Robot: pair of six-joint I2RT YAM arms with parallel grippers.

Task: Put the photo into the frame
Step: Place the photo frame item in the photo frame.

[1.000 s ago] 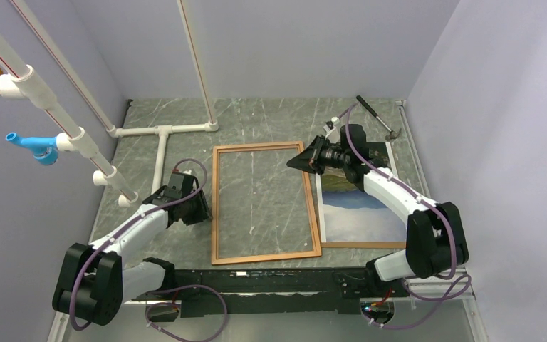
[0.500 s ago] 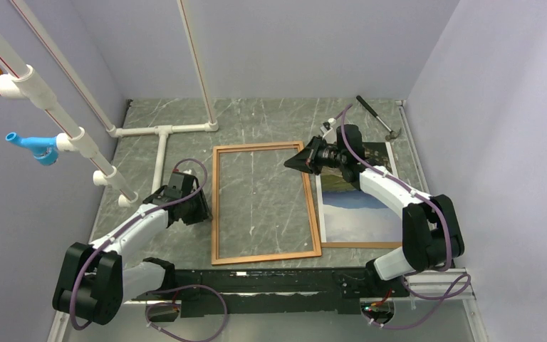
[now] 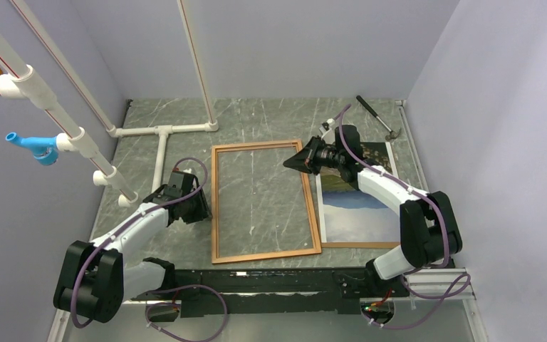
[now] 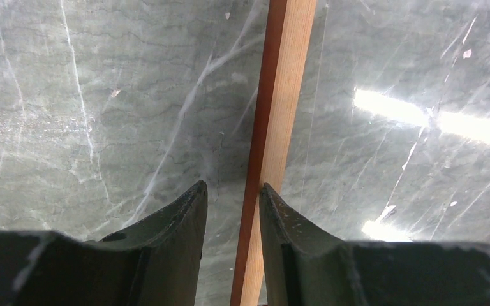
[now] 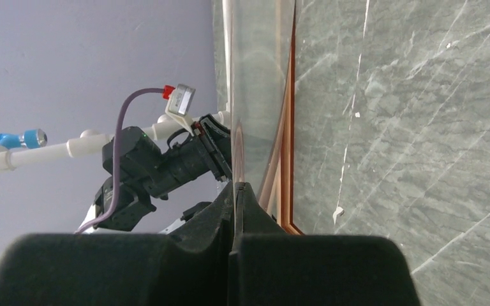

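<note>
photo (image 3: 360,214) partly under right arm (image 3: 392,189), frame (image 4: 281,95) not cropped

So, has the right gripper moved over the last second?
Yes, slightly: the right gripper has shifted left, away from the hammer, at the far right corner of the frame.

1. Your right gripper (image 5: 235,191) sits at the bottom edge, its black fingers pressed together; a thin clear sheet (image 5: 258,76) rises edge-on from their seam.
2. Just beside the sheet, you see a rail of the frame (image 5: 286,191) lying on the grey marble table (image 5: 408,127).
3. Beyond it stands the left arm (image 5: 153,172) with its purple cable (image 5: 122,127); a white pipe (image 5: 38,153) crosses the lilac wall (image 5: 89,57).
</note>
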